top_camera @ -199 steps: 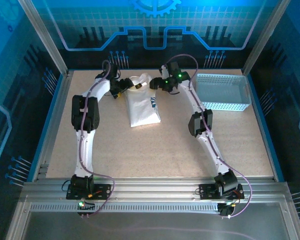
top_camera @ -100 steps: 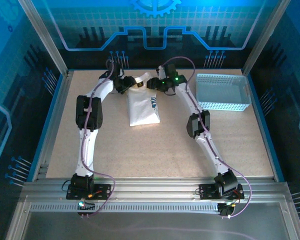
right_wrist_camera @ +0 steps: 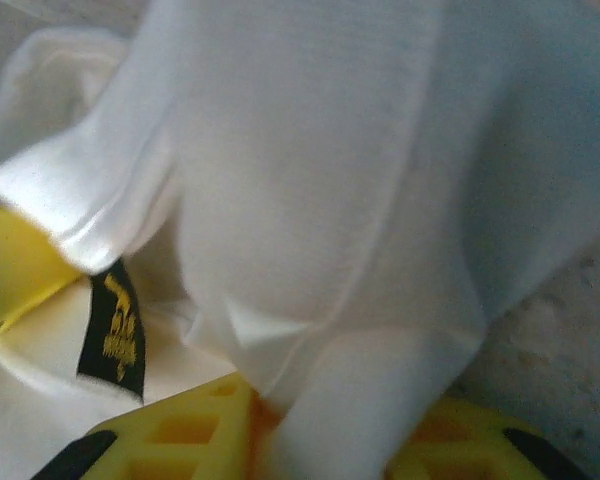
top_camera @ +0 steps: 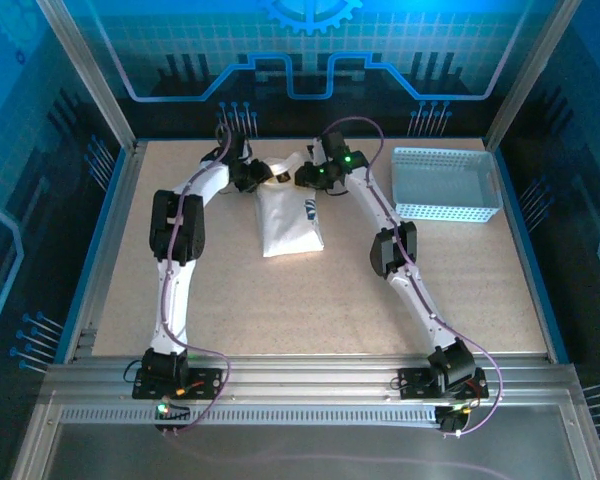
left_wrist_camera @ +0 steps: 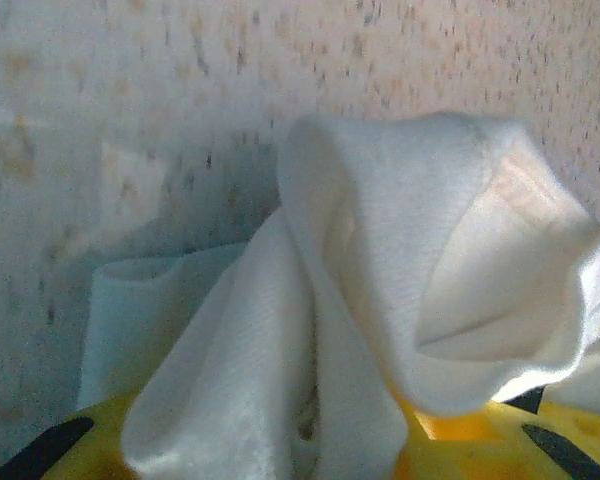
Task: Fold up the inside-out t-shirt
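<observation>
Two arms reach over one speckled bench (top_camera: 280, 310), and their two grippers meet at the far end of the single inside-out t-shirt (top_camera: 290, 225). The shirt is gathered into one narrow white strip that runs from between the grippers back toward the arm bases. One small dark-blue logo (top_camera: 308, 208) shows on the strip, just nearer the bases than the right gripper (top_camera: 302, 177). The left gripper (top_camera: 263, 177) sits just beside the right one, at the strip's left far corner. In the left wrist view, the left gripper (left_wrist_camera: 310, 450) is narrowed onto a bunched fold of the white cloth (left_wrist_camera: 400, 270). This fold rises from between its yellow fingers (left_wrist_camera: 450, 440) and stands up off the bench surface beyond. In the right wrist view, the right gripper (right_wrist_camera: 320, 430) likewise pinches a thick fold of the shirt (right_wrist_camera: 300, 200) between its yellow fingers (right_wrist_camera: 170, 440). One black sewn-in label (right_wrist_camera: 110, 330) with yellow print hangs just left of that grip. One light blue perforated basket (top_camera: 447, 185) stands on the bench to the right of the right gripper, well apart from the shirt.
</observation>
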You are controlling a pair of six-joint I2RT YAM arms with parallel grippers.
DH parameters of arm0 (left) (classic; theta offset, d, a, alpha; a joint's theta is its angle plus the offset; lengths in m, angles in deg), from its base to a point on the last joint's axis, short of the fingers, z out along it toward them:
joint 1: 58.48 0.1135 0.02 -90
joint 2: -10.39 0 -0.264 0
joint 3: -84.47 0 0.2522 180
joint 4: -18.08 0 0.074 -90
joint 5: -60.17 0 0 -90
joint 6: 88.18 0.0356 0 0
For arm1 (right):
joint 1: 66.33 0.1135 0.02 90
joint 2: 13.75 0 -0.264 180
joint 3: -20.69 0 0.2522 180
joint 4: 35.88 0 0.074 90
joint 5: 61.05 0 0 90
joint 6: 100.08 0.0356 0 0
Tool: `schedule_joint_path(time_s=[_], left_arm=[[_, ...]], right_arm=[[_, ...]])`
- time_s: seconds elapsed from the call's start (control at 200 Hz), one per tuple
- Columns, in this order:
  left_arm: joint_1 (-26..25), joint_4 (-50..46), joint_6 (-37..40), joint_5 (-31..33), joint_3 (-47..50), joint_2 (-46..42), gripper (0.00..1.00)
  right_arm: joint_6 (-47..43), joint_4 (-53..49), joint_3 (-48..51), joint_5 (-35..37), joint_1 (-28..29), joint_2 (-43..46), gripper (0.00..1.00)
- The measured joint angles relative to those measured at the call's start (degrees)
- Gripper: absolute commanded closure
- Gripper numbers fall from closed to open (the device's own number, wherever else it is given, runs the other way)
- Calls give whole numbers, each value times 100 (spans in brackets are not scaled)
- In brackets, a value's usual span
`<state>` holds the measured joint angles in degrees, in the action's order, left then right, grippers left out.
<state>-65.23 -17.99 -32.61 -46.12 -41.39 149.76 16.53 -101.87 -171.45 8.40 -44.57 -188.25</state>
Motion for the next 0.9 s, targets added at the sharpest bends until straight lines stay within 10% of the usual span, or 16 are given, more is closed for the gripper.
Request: schedule_joint_path(time_s=[0.4,0.9], left_arm=[[-262,629,-146,-7,2221,-1399,49],[-345,247,46,494,3147,-2983,18]], right_arm=[[-1156,-2203,-11,1521,501,695,38],[-1875,-3335,1757,2328,444,3220,32]])
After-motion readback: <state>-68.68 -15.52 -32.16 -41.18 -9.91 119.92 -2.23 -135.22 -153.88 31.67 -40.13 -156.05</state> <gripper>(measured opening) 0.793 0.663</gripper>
